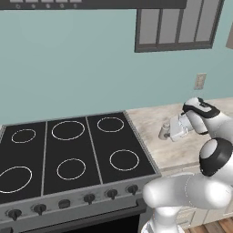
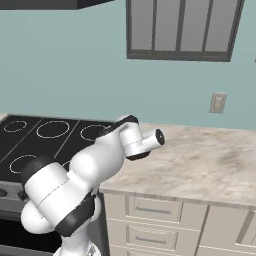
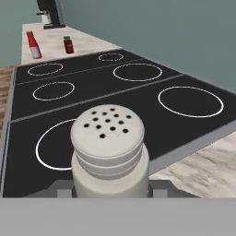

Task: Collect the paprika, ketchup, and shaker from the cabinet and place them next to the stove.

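The pale grey shaker (image 1: pixel 162 132) is held above the marbled counter (image 1: pixel 150 119) just right of the stove (image 1: pixel 68 152). My gripper (image 1: pixel 168 130) reaches it from the right, level with the counter, and is shut on the shaker. In the hand view the shaker (image 3: pixel 109 152) is very close, its perforated top towards me, with a finger (image 3: pixel 156 188) pressed against each side of its base. Across the black cooktop (image 3: pixel 138 92), the slim red ketchup (image 3: pixel 33 45) and the squat paprika (image 3: pixel 68 44) stand on the counter at the stove's other side.
A dark coffee machine (image 3: pixel 50 14) stands behind the ketchup. A grey-framed window (image 1: pixel 177 22) and a wall outlet (image 1: pixel 200 81) are on the teal wall. The counter (image 2: pixel 200 160) runs on to the right over cream drawers (image 2: pixel 155 212).
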Available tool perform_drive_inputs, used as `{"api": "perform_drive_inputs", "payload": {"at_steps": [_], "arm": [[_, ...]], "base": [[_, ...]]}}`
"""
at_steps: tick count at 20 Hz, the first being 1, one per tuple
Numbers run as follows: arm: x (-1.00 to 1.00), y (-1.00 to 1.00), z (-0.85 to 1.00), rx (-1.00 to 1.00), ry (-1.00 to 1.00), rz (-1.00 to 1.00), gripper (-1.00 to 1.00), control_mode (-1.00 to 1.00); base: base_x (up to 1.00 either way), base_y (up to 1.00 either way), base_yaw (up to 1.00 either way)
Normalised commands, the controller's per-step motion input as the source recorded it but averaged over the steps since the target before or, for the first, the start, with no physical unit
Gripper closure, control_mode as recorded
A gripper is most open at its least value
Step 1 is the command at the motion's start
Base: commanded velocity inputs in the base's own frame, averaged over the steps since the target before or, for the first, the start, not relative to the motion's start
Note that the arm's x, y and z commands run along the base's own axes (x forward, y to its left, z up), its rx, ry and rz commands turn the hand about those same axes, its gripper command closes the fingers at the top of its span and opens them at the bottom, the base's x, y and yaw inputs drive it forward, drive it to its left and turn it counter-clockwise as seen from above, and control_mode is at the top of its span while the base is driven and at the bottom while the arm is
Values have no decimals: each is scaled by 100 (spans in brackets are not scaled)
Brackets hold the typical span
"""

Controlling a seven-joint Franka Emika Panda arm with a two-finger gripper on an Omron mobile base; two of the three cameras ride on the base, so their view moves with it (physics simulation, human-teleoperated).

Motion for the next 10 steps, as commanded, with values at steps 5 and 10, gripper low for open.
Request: {"api": "perform_drive_inputs", "payload": {"at_steps": [5,10], "arm": [[0,20,-19,-6,-6,0,100,-100],[0,14,-26,-2,-8,1,100,-100]], "base": [[0,0,0],[0,0,0]]}}
